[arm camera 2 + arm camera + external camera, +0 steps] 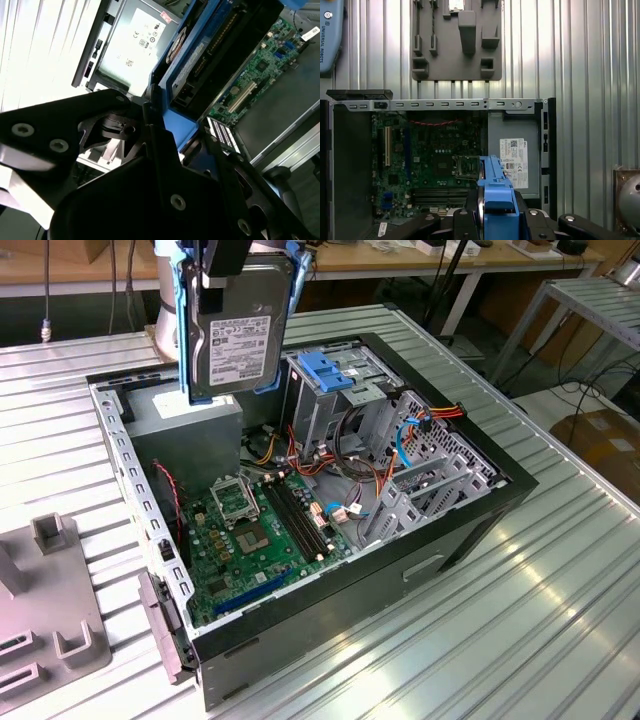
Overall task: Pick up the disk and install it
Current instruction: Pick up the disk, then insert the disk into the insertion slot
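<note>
A: Where is the disk [235, 345] hanging?
B: It is hanging upright above the open case [420, 570], near the power supply [190, 425]; the gripper [227, 275] is clamping its top edge.

The computer case [470, 530] is set on the table [560, 610], with a fixture plate [50, 620] laid apart from it at the exterior view's near left. Inside the case, the motherboard [250, 530] is laid flat at the near side, the power-supply box [190, 425] is seated at the far left, and the drive cage [330, 390] is stood to its right. The disk [235, 335] is held upright, clamped in the gripper [225, 260], above the power-supply box and left of the drive cage.
</note>
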`<action>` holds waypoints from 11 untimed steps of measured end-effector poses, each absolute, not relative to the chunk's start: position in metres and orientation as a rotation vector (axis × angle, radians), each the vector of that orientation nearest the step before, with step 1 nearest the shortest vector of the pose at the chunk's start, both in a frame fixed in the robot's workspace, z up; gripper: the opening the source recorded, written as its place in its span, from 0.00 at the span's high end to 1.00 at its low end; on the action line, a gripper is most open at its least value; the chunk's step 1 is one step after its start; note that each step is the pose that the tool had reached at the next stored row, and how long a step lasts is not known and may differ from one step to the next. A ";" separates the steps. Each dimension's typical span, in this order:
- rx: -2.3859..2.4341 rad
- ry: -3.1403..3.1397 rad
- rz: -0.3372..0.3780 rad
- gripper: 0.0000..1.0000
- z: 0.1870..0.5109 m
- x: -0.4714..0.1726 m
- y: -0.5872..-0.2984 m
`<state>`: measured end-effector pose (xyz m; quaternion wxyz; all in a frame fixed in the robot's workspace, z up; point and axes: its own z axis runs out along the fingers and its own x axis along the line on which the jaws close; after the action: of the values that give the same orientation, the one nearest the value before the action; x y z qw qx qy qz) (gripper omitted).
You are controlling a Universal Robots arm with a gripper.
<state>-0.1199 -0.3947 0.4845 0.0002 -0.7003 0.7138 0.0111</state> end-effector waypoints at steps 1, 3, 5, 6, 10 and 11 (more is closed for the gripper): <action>-2.200 2.242 0.035 0.63 0.485 -0.120 -0.395; -2.199 2.242 0.035 0.63 0.485 -0.120 -0.395; -2.199 2.242 0.035 0.63 0.485 -0.120 -0.395; -2.199 2.243 0.035 0.63 0.485 -0.120 -0.395; -2.199 2.243 0.035 0.63 0.485 -0.120 -0.395; -2.199 2.243 0.035 0.63 0.485 -0.120 -0.396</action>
<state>-0.1195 -0.3956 0.4845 0.0002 -0.7001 0.7139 0.0111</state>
